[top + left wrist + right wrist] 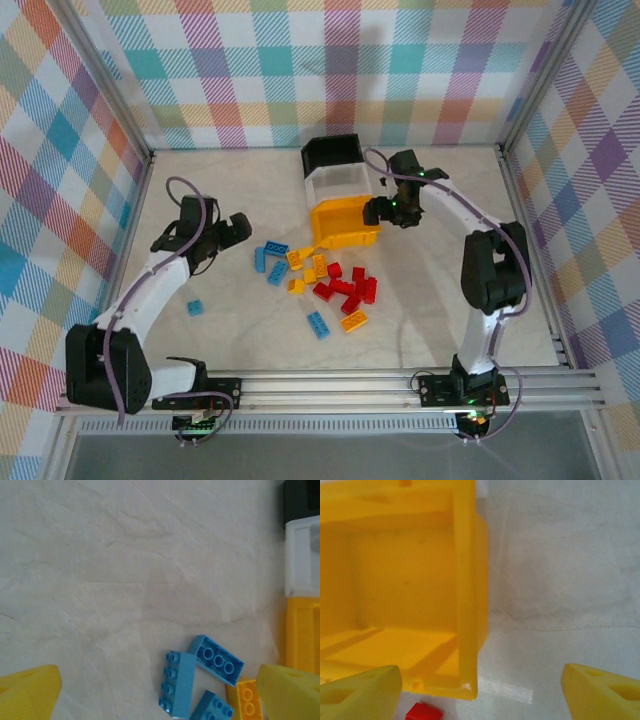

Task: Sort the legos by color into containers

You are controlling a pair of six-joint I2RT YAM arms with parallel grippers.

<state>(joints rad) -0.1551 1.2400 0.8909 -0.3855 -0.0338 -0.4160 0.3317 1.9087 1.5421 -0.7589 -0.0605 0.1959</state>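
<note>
**Counter** [250, 190]: we list a pale, marbled surface enclosed by plaid panels [300, 60].

**Containers:** we count three small open-top plastic bins joined in a row, right of centre. The black bin [333, 152] is farthest, the white bin [340, 183] is in the middle, and the yellow-orange bin [345, 222] is nearest.

**Legos:** small studded plastic bricks lie loose on the counter, just near of the bins.
- The blue bricks [270, 260] cluster to the left. One more lies well apart at near left and another at the near edge of the pile.
- The red bricks [345, 285] are heaped to the right.
- The yellow-orange bricks [305, 268] sit between these two groups, and one more lies nearest of all.

**Left gripper** [232, 232]: it sits left of the blue cluster. Its jaws are spread wide and hold nothing. From its wrist we see three blue bricks between its yellow fingertips [30, 692].

**Right gripper** [382, 210]: it sits at the yellow-orange bin's right side. Its jaws are wide apart, one on either side of the bin's right wall, and we see no contact with it.
</note>
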